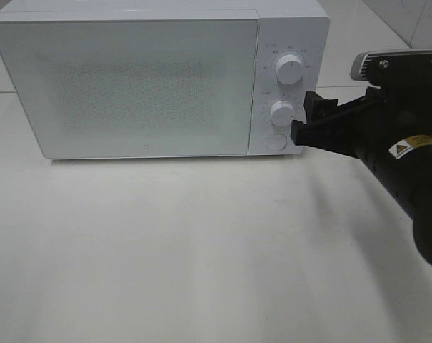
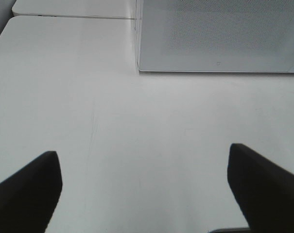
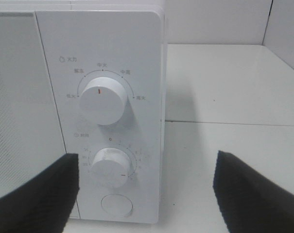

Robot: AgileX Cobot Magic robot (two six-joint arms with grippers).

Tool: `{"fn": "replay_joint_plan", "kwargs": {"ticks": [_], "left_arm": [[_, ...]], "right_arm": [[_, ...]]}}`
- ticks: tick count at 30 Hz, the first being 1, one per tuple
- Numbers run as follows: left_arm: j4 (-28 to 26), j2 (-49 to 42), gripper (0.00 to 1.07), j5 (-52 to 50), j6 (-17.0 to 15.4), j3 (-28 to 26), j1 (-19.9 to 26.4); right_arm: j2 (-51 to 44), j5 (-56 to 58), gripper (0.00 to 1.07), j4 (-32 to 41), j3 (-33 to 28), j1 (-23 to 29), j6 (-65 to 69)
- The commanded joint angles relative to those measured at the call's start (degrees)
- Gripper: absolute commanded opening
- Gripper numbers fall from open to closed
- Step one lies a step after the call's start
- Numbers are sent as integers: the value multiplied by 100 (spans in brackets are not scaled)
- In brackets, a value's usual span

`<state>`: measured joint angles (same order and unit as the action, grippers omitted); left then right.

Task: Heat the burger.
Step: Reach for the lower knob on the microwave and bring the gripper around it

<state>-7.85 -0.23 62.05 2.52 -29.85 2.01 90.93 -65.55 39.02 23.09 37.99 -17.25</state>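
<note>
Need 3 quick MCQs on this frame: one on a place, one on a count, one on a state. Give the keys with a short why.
1. Where is the right gripper?
A. At the microwave, by its control panel, beside the lower knob
B. On top of the microwave
C. Behind the microwave

2. How many rotary knobs sit above the round button?
A. One
B. Two
C. Four

3. The microwave's door is:
A. Shut
B. Half open
C. Wide open

Key:
1 A: the exterior view shows its open jaws right beside the lower knob.
2 B: only the upper knob and the lower knob show on the panel.
3 A: the door lies flush with the control panel, with no gap.
</note>
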Motion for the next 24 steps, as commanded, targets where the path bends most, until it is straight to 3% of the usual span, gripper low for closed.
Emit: {"fn": "replay_joint_plan", "kwargs": {"ticks": [1, 12, 24], "left_arm": [[-40, -109, 85, -69, -11, 23, 0], [-40, -109, 85, -69, -11, 23, 0], [-40, -109, 85, -69, 6, 23, 0]], "right_arm": [[269, -676, 75, 516, -17, 424, -138], [974, -1473, 75, 917, 34, 1175, -126], [1169, -1473, 75, 1169, 401, 1169, -120]]}}
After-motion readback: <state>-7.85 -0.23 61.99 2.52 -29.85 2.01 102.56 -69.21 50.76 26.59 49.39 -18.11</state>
